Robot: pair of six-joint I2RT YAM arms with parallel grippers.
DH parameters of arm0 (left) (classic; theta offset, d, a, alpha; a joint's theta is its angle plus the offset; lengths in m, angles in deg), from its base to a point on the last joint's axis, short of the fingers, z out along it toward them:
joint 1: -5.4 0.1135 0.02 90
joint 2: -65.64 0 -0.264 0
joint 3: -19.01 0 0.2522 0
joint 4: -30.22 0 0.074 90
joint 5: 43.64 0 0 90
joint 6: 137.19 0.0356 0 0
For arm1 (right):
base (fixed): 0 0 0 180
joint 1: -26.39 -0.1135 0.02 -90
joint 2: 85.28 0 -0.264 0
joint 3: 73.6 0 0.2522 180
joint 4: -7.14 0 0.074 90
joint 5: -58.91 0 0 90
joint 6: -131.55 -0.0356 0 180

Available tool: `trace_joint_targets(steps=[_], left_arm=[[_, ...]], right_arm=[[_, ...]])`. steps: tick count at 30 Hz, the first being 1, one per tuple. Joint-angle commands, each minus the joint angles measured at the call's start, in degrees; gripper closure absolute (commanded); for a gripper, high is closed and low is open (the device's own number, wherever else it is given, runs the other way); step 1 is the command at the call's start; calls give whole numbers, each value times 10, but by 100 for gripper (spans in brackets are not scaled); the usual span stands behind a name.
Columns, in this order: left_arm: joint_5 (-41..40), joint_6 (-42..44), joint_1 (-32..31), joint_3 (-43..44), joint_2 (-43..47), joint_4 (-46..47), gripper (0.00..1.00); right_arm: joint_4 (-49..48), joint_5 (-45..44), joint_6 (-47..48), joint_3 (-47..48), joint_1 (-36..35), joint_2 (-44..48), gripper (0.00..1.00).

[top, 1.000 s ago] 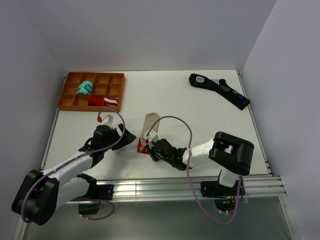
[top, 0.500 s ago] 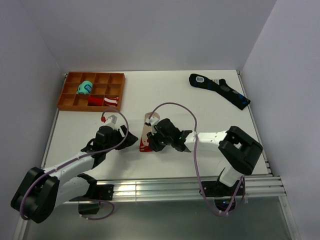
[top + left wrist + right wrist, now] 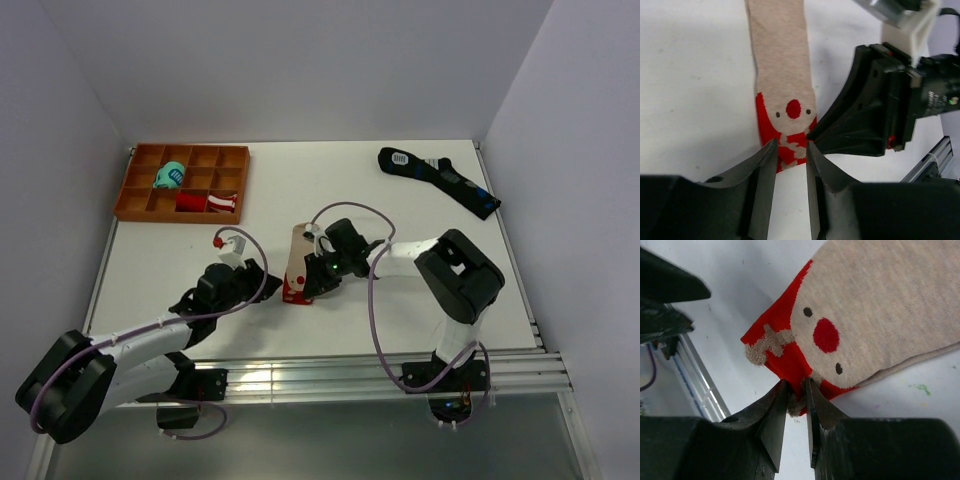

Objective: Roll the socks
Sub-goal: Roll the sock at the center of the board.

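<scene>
The socks lie flat mid-table, tan with a red end toward me. In the right wrist view, my right gripper is shut on a pinched fold of the red end. It reaches in from the socks' right side. My left gripper comes from the left. In the left wrist view its jaws stand a narrow gap apart over the tip of the red end, with bare table showing between them. The right gripper's black body sits close beside them.
An orange divided tray at the back left holds a teal bundle and a red-and-white bundle. A long black sock lies at the back right. Aluminium rails run along the near table edge.
The right gripper swung from the near side round to the socks' right side, keeping hold of the red end. The left gripper slid right to the red tip and its jaws narrowed greatly.
</scene>
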Motion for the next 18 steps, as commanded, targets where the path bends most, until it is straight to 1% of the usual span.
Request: trace_joint_targets(steps=[1, 2, 3, 4, 5, 6, 7, 8, 9, 10, 13, 18], left_arm=[[-31, 6, -21, -6, -6, 75, 64], [-52, 5, -28, -7, -14, 79, 60], [-64, 7, -31, -8, -19, 92, 59], [-69, 10, -33, -13, -24, 98, 55], [-76, 14, -42, -14, -36, 104, 44], [-84, 17, -47, -18, -39, 120, 40], [-98, 20, -53, -26, -46, 129, 38], [-107, 19, -65, -32, -49, 139, 33], [-114, 18, -69, -38, -51, 167, 30], [-119, 14, -73, -56, -52, 185, 29], [-125, 13, -76, -68, -65, 209, 29], [-132, 11, -80, -42, -101, 175, 31]], right_arm=[[75, 42, 5, 23, 15, -25, 71], [82, 46, 10, 31, 17, -30, 71], [88, 53, 11, 32, 21, -31, 71], [96, 66, 13, 35, 21, -33, 71], [100, 76, 14, 39, 25, -39, 71], [104, 88, 13, 43, 32, -43, 71], [123, 96, 20, 49, 36, -47, 71], [135, 102, 24, 63, 39, -53, 71], [148, 102, 27, 69, 43, -54, 71], [168, 103, 36, 74, 44, -54, 71], [214, 78, 55, 95, 48, -46, 72], [213, 79, 62, 88, 48, -28, 72]])
